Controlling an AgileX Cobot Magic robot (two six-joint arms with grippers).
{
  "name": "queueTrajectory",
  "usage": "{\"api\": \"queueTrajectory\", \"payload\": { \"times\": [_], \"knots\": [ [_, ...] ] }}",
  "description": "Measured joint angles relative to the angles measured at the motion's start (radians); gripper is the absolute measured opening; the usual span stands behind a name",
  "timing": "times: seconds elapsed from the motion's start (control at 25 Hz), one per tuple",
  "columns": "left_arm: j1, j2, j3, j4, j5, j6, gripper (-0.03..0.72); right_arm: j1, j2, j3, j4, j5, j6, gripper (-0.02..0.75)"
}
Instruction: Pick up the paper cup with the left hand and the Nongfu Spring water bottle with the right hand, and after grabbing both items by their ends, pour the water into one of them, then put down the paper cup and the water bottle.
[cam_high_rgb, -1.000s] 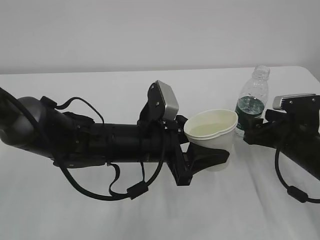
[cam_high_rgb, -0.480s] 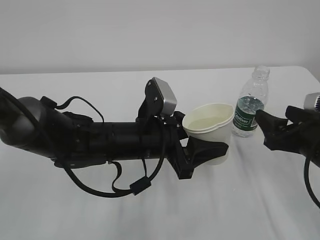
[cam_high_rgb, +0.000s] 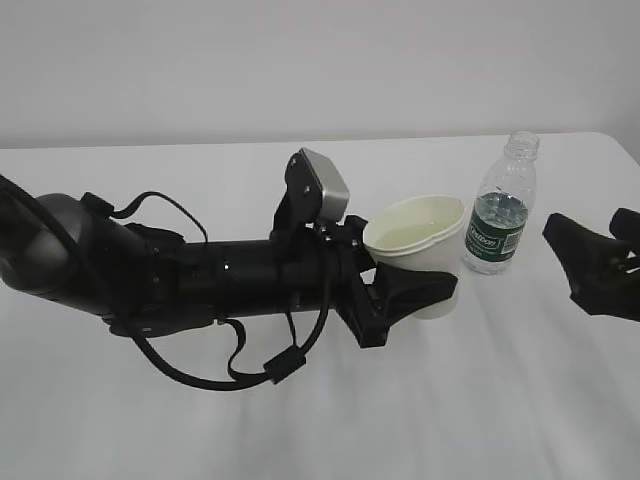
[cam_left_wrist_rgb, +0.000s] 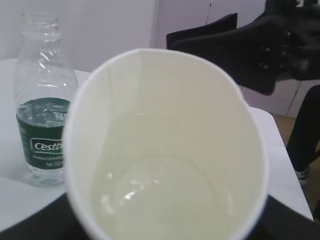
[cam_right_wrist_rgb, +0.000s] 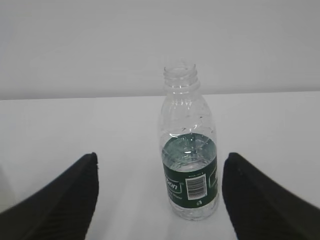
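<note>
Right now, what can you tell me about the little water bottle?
The water bottle is small, clear ribbed plastic with no cap on its threaded neck. A dark green label with white letters wraps its lower half, and the water reaches about the label's top. It stands upright on the white table, beside the paper cup. Nothing is touching it.

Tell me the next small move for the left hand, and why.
Probably keep the left hand closed on the paper cup and carry it away to the left. The paper cup holds water and is held off the table by the left hand, while the water bottle stands upright and free, with the right hand open and clear of it.
</note>
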Motion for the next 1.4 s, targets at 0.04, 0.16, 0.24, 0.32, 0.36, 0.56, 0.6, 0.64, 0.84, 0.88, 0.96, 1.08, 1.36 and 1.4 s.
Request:
{"api": "queueTrajectory", "payload": {
  "times": [0.04,0.16,0.24,0.32,0.36,0.56,0.6,0.64,0.84,0.88,0.96,1.08,1.36,1.4],
  "knots": [
    [0.000,0.000,0.000,-0.012,0.000,0.000,0.432,0.000,-0.022,0.012,0.000,0.000,0.000,0.587],
    [0.011,0.000,0.000,-0.040,0.000,0.000,0.432,0.000,-0.067,0.034,0.000,0.000,0.002,0.587],
    [0.023,0.000,0.000,-0.045,0.000,0.000,0.432,0.000,-0.073,0.038,0.002,0.000,0.002,0.587],
    [0.035,0.000,0.000,-0.049,0.000,0.000,0.432,0.000,-0.075,0.038,0.002,0.000,0.002,0.587],
    [0.044,0.000,0.005,-0.049,0.000,0.000,0.432,0.000,-0.075,0.038,0.002,0.000,0.002,0.587],
    [0.101,-0.021,0.044,-0.051,0.006,0.000,0.431,0.000,-0.075,0.038,0.002,0.000,0.002,0.587],
    [0.113,-0.032,0.053,-0.051,0.007,0.000,0.431,0.000,-0.075,0.038,0.002,0.000,0.002,0.587],
    [0.128,-0.039,0.064,-0.051,0.009,0.000,0.431,0.000,-0.075,0.038,0.002,0.000,0.002,0.587],
    [0.203,-0.081,0.120,-0.051,0.009,0.000,0.430,0.000,-0.075,0.038,-0.004,0.000,0.002,0.587],
    [0.216,-0.089,0.127,-0.051,0.009,0.000,0.430,0.000,-0.075,0.038,-0.006,0.000,0.002,0.587],
    [0.245,-0.101,0.136,-0.051,0.009,0.000,0.430,0.000,-0.075,0.038,-0.009,0.000,0.002,0.587],
    [0.281,-0.114,0.147,-0.051,0.003,0.000,0.430,0.000,-0.075,0.038,-0.009,0.000,0.002,0.587],
    [0.346,-0.118,0.169,-0.051,0.000,0.000,0.430,0.000,-0.075,0.038,-0.011,0.000,0.002,0.587],
    [0.357,-0.118,0.174,-0.051,0.000,0.000,0.430,0.000,-0.075,0.038,-0.011,0.000,0.002,0.587]
  ]
}}
